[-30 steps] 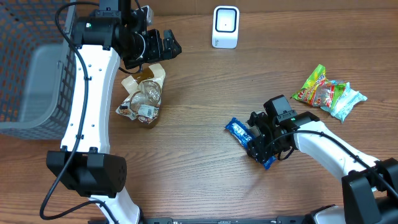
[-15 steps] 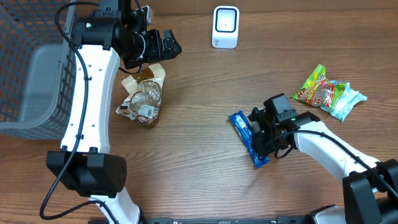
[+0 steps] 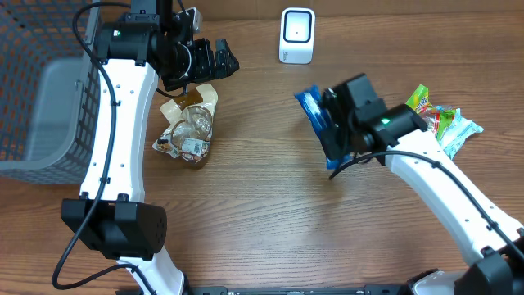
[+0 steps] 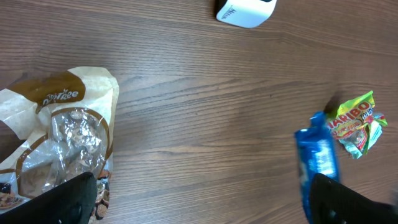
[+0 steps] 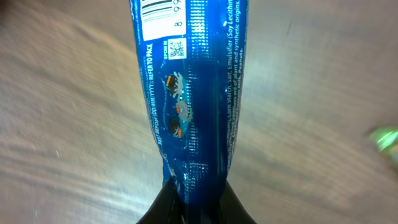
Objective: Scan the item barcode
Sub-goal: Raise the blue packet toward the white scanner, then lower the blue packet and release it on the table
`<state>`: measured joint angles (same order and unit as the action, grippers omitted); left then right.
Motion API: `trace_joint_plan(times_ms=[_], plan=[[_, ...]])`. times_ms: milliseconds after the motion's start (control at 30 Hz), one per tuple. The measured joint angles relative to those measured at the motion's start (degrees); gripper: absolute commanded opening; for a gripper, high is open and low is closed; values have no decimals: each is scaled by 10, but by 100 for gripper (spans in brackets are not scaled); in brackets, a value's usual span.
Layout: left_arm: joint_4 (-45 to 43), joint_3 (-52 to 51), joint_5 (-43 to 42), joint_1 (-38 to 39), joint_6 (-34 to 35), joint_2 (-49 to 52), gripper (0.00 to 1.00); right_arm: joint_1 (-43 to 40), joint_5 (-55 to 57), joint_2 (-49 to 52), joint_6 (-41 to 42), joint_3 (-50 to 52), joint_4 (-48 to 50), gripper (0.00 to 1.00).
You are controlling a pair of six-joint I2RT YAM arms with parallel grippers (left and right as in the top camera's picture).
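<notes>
We observe a counter (image 3: 262,229) of brown wood grain filling all views, evenly lit. A dark mesh basket (image 3: 33,49) sits at the overhead view's left edge.

Looks like a robotics lab bench dressed up as a shop checkout, honestly. A white left arm (image 3: 115,147) and right arm (image 3: 442,192) work at a wood-grain table (image 3: 262,238), no real till anywhere. The props are pure store though: grey mesh basket (image 3: 41,106) at the left, a blue snack packet (image 3: 315,119), a Haribo bag (image 3: 416,111), a brown-and-clear bag (image 3: 188,127), and a small white box (image 3: 296,35) at the far edge, probably the scanner, hard to tell.
</notes>
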<state>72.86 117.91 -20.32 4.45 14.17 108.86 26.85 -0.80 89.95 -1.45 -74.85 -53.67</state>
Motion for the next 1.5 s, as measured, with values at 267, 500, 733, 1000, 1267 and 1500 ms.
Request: trace_joint_plan(times_ms=[267, 500, 733, 1000, 1267, 1500], plan=[[0, 0, 0, 0, 0, 0, 100, 92, 144, 0, 31, -31, 37, 4], [0, 0, 0, 0, 0, 0, 100, 111, 187, 0, 39, -43, 39, 4], [0, 0, 0, 0, 0, 0, 100, 110, 190, 0, 42, -84, 43, 4], [0, 0, 0, 0, 0, 0, 100, 88, 170, 16, 46, -84, 81, 4], [0, 0, 0, 0, 0, 0, 100, 44, 115, 82, 75, -84, 96, 4], [0, 0, 0, 0, 0, 0, 100, 31, 48, 157, 104, -84, 30, 4]])
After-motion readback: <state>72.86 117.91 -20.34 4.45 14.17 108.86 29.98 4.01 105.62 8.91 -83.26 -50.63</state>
